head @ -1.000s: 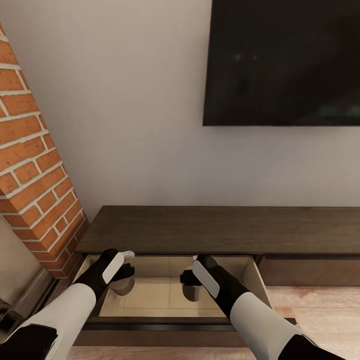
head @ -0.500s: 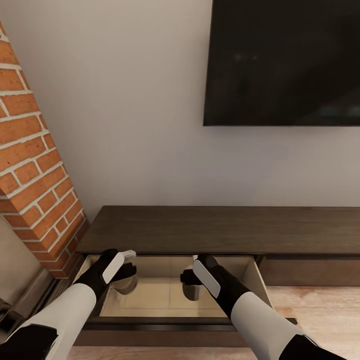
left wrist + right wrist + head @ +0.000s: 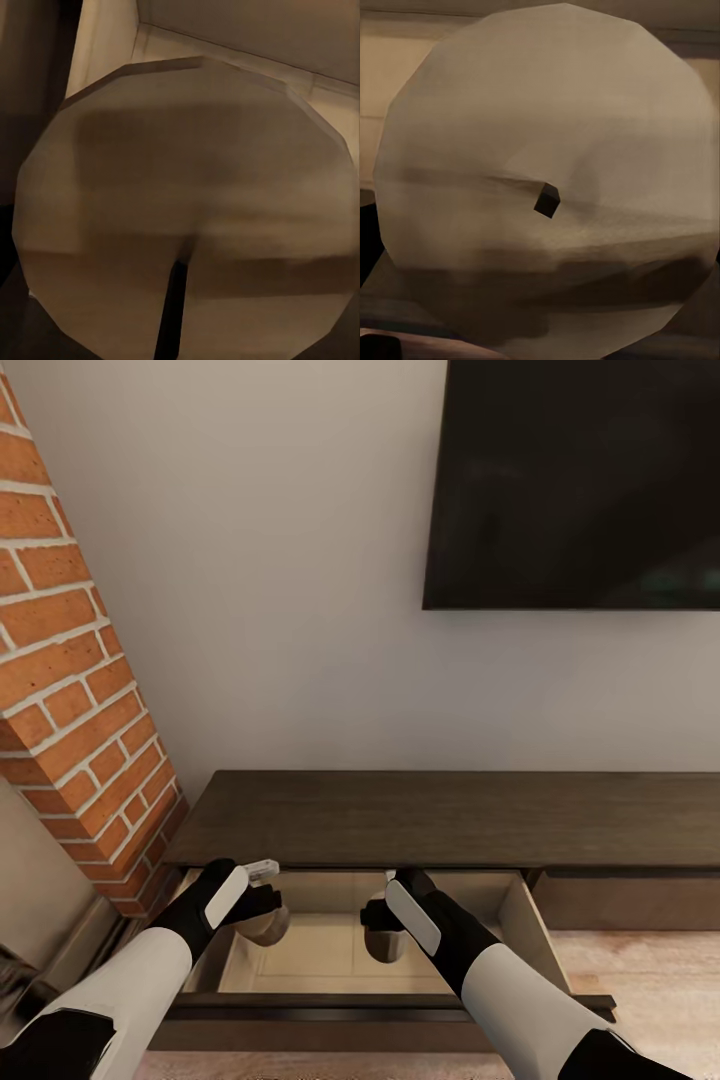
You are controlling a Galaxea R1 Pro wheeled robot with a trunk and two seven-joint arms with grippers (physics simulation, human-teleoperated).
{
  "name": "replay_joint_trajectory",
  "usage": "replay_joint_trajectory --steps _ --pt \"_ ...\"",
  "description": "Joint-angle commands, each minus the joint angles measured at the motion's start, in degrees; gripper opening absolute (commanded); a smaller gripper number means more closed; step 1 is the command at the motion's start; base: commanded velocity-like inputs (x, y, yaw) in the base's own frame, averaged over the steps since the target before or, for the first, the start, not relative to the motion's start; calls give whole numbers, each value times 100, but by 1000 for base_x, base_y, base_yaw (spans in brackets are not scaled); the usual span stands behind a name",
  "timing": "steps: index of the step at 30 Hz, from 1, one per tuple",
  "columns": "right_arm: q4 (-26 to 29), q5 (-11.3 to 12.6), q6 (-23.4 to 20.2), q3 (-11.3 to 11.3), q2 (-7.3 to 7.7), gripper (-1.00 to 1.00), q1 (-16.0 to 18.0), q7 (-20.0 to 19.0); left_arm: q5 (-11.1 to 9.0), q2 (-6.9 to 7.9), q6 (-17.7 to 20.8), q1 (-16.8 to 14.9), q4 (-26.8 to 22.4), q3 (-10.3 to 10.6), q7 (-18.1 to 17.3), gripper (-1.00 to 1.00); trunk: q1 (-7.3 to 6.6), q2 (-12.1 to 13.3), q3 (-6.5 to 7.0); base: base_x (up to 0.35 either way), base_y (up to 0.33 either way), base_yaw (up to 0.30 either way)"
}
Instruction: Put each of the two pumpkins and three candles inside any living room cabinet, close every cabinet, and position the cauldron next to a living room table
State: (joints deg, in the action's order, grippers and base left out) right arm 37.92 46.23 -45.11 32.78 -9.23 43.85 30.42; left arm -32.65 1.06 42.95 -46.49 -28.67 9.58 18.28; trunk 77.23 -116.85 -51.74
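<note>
The cabinet [image 3: 450, 815], a long low dark-brown console, has its left drawer [image 3: 535, 925] pulled out, pale beige inside. My left gripper [image 3: 264, 909] is shut on a beige candle [image 3: 268, 930] hanging over the drawer's left part. My right gripper [image 3: 378, 920] is shut on another candle [image 3: 386, 946] over the drawer's middle. Seen from the left wrist, that candle's flat top [image 3: 187, 202] is very close, with the drawer's floor [image 3: 247, 37] behind it. The right wrist view looks onto the other candle's top [image 3: 547, 135] and its dark wick dot [image 3: 546, 200]. The pumpkins and cauldron are out of view.
A red brick column [image 3: 70, 690] rises at the left, close to the cabinet's end. A black screen [image 3: 580, 480] hangs on the wall above the cabinet. A second, shut drawer front [image 3: 630, 900] lies to the right. Pale wood floor [image 3: 650, 980] shows at the lower right.
The whole view has shifted slightly, so the camera moved. Both grippers still hold their candles over the open drawer, at about the same height.
</note>
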Motion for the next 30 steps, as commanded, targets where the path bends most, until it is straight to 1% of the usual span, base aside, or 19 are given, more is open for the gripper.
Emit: replay_joint_trajectory --steps 1,11,14,17,30 --pt "-1 -1 2 0 0 -100 0 0 13 0 2 -1 3 0 -9 -100 0 0 -9 0 0 0" --pt "-2 -8 8 -10 6 -100 0 -8 13 -14 2 -1 16 0 10 -100 0 0 -100 0 0 0" --pt "19 -10 10 -16 6 -100 0 -9 13 -116 2 -1 8 0 26 -100 0 0 -116 0 0 0" --pt "32 -11 7 -17 2 -100 0 -9 11 -187 10 -1 -3 0 25 -100 0 0 -120 0 0 0" --pt "52 -46 19 -5 0 -100 0 -25 30 -202 20 -1 -20 0 75 -100 285 -522 -354 0 0 0"
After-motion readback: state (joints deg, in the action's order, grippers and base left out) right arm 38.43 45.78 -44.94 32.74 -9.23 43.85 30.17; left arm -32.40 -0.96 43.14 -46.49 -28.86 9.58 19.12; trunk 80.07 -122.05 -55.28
